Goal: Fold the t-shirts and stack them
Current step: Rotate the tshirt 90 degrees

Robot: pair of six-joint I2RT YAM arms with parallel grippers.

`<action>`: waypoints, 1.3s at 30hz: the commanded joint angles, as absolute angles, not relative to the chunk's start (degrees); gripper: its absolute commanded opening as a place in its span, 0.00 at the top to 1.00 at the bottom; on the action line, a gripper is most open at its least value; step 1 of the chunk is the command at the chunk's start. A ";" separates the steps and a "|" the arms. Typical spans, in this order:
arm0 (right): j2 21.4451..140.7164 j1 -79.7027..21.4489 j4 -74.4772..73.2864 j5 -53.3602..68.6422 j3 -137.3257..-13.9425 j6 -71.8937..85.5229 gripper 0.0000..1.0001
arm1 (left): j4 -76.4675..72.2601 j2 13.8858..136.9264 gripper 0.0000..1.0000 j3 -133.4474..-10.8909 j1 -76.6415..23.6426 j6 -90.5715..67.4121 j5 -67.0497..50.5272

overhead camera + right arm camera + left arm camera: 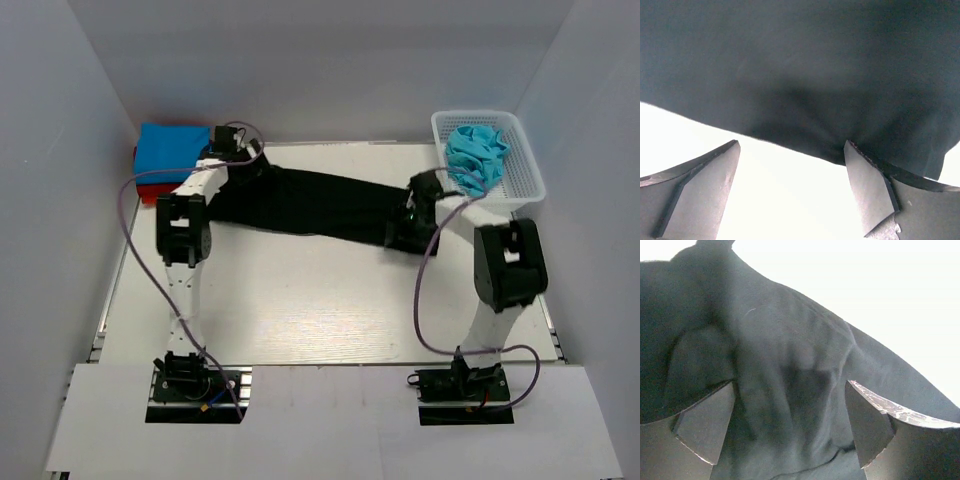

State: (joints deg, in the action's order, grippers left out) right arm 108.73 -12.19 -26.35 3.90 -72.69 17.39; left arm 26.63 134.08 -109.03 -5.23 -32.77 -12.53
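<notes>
Black t-shirt (310, 205) laid out for folding.
Left hand (790, 390), right hand (791, 150) both apart; pinch ends evenly.

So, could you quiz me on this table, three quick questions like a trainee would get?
1. True or false: the black t-shirt sits in the white basket.
2. The basket holds: A) a yellow t-shirt B) a turquoise t-shirt C) nothing.
3. What colour is the top t-shirt of the far-left pile?
Key: 1 false; 2 B; 3 blue.
</notes>
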 commanded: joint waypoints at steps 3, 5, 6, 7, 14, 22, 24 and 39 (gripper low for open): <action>95.46 -27.65 -42.09 13.16 -56.09 14.33 0.10 | 21.02 156.23 0.00 -139.69 -11.59 -33.56 -23.18; 89.14 -33.99 -46.83 22.14 -54.84 10.81 0.10 | 14.28 161.96 0.00 -145.02 -13.53 -41.54 -26.88; 87.73 -38.71 -48.50 21.37 -55.71 10.20 0.10 | 1.45 163.11 0.00 -142.93 -13.54 -45.49 -28.03; 86.67 -41.54 -49.99 22.84 -57.03 5.84 0.10 | -4.34 163.99 0.00 -140.82 -14.93 -49.36 -28.65; 71.46 -41.75 -39.20 30.35 -58.18 7.99 0.10 | -25.82 162.87 0.00 -135.62 -20.03 -48.45 -23.39; 74.35 -37.18 -43.42 -2.26 -60.29 22.75 0.10 | -25.86 157.89 0.00 -140.46 -21.09 -45.54 -21.89; 75.67 -34.11 -42.46 -4.21 -58.63 24.25 0.10 | -22.43 153.39 0.00 -139.92 -21.09 -43.60 -18.99; 92.37 -28.21 -31.20 10.70 -51.51 24.70 0.10 | 12.49 100.23 0.00 -95.14 -18.11 -29.61 -18.29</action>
